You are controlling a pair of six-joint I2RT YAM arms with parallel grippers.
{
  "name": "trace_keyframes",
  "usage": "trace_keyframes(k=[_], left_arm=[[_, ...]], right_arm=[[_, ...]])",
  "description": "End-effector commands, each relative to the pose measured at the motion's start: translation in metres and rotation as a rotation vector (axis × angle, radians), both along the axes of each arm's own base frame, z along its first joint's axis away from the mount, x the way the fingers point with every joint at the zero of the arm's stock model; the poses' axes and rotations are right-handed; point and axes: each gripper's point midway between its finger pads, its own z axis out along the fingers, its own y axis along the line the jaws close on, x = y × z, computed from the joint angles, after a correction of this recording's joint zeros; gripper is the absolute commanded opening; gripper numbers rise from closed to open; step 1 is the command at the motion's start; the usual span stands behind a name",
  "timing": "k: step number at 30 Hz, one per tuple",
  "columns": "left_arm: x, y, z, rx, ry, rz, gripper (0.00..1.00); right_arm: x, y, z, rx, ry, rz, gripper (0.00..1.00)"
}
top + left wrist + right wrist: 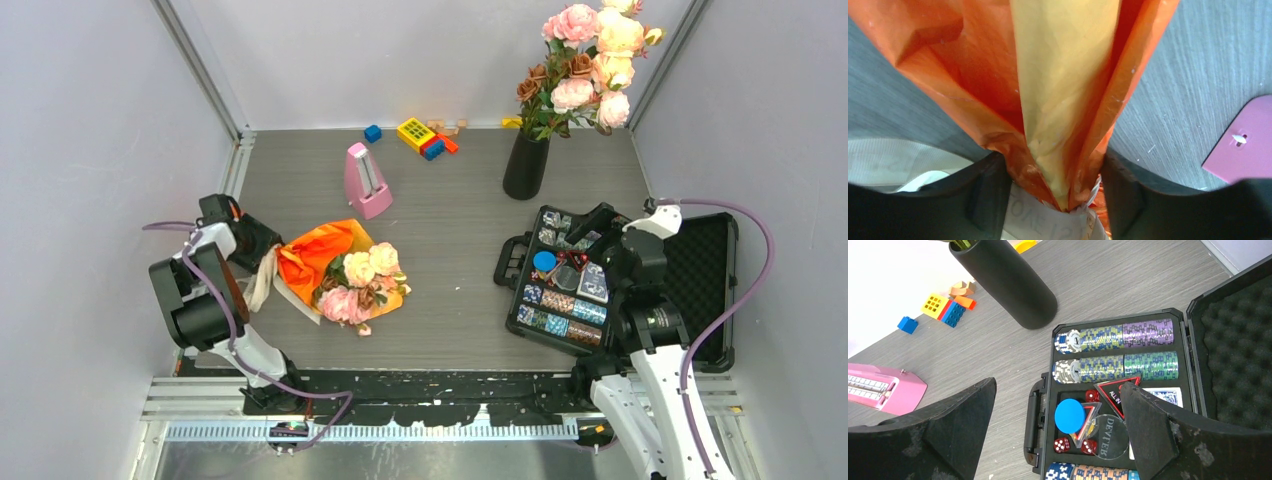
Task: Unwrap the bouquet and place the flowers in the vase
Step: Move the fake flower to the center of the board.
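Bright, even light with soft shadows; the orange paper looks soft close-up; the wall glares white.

Bare table lay open between the bouquet and the chip case, a broad lane for an arm. The metronome stood just behind the bouquet, and toy blocks lined the back wall. The vase stood just behind the case, its mouth crowded with flowers. The bouquet's neck filled the left gripper. The right gripper gaped above the case.
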Motion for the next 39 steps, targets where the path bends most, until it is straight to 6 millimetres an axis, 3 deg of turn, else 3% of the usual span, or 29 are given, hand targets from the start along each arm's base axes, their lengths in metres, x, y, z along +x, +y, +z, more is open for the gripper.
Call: trace_keyframes(k=[1,9,13,22,32,39], left_arm=[[0.022,-0.005,0.009,-0.043,-0.074,-0.075,0.53],[0.019,-0.026,0.005,-0.059,-0.08,-0.117,0.1],[0.017,-0.04,0.007,-0.06,-0.1,-0.141,0.0],[0.035,-0.095,0.016,-0.079,-0.191,-0.22,0.0],[0.074,-0.184,0.027,-0.112,-0.366,-0.448,0.0],[0.082,-0.222,0.007,-0.18,-0.409,-0.57,0.0]], right_arm=[[0.005,0.001,0.015,0.007,-0.043,0.005,1.0],[0.008,0.002,0.012,0.003,-0.032,0.008,1.0],[0.008,0.002,0.012,0.004,-0.03,0.009,1.0],[0.01,0.006,0.011,0.012,-0.024,0.028,0.97],[0.015,0.011,0.008,0.023,0.001,0.05,0.97],[0.017,0.018,0.005,0.04,0.013,0.086,0.97]])
